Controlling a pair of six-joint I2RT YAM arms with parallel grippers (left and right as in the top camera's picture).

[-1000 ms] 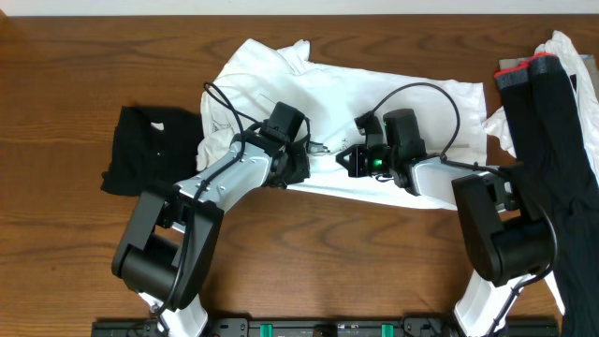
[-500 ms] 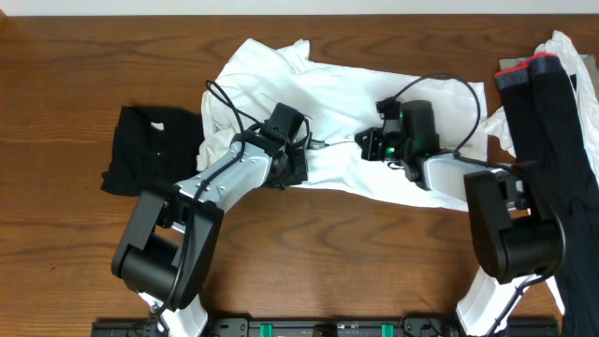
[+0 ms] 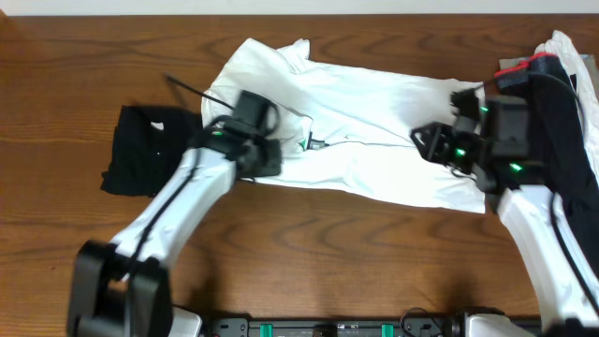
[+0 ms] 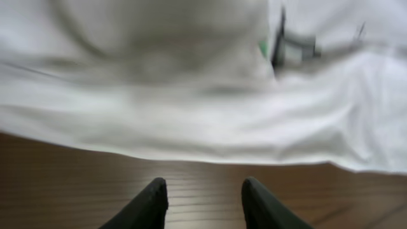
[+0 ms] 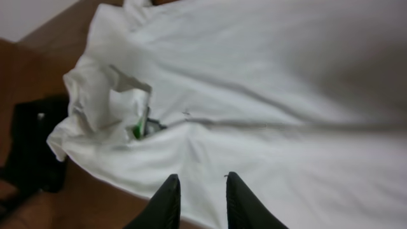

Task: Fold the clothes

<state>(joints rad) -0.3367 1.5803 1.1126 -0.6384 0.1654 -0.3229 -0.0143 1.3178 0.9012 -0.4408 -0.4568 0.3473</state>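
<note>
The white T-shirt (image 3: 374,122) of the clothes lies spread across the middle of the table, a bit of green print (image 3: 305,143) showing at a fold near its left side. My left gripper (image 3: 265,161) hovers at the shirt's near left edge. In the left wrist view, that gripper (image 4: 203,184) is open over bare wood, with the shirt (image 4: 191,95) just ahead. My right gripper (image 3: 423,139) is above the shirt's right part. The right wrist view shows this gripper (image 5: 202,178) open and empty over the white cloth (image 5: 267,95).
A crumpled black garment (image 3: 150,150) lies at the left, touching the shirt's sleeve. A pile of black and white clothes with a red band (image 3: 552,84) sits at the right edge. The brown wooden table (image 3: 356,253) runs in front of the shirt.
Both grippers opened and let go of the shirt's middle. The left arm drew back to the left, the right arm swung right, and the shirt now lies flatter.
</note>
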